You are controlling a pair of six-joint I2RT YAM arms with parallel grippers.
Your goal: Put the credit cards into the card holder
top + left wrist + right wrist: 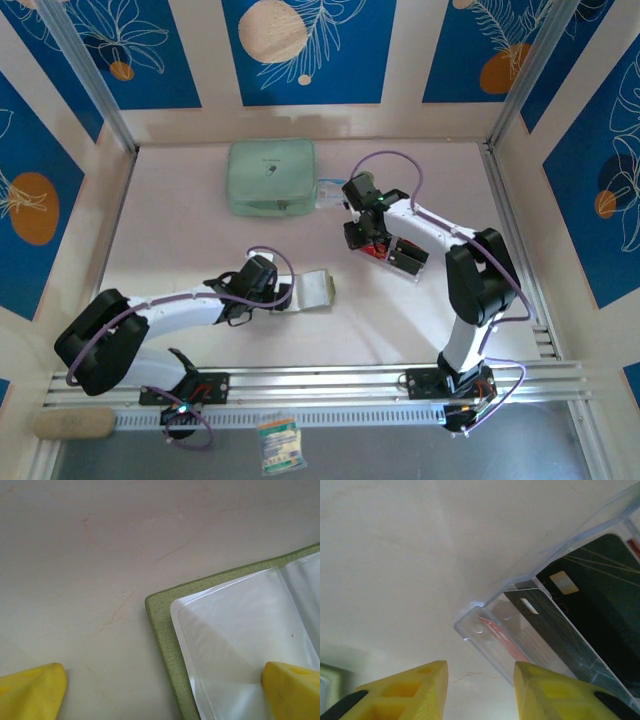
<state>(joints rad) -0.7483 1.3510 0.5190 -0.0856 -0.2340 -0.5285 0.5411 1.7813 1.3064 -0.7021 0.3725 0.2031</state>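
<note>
The card holder (318, 290) lies open mid-table, olive green, and its clear inner sleeves (240, 625) face up inside the green edge (162, 630). My left gripper (288, 296) is at its left side and stands open (165, 695), one yellow fingertip over bare table and the other over a sleeve. The credit cards stand in a clear acrylic rack (400, 262): a red card (502, 635) at the left end and dark cards (560, 640) to the right of it. My right gripper (480, 690) hovers at the rack's corner (470, 622), open, with nothing between its fingers; from above it (368, 240) is over the rack's left end.
A pale mint zip pouch (270, 177) lies at the back, with a small blue-white item (330, 192) beside it. The metal rail (320, 385) runs along the near edge. Patterned walls enclose the table on three sides.
</note>
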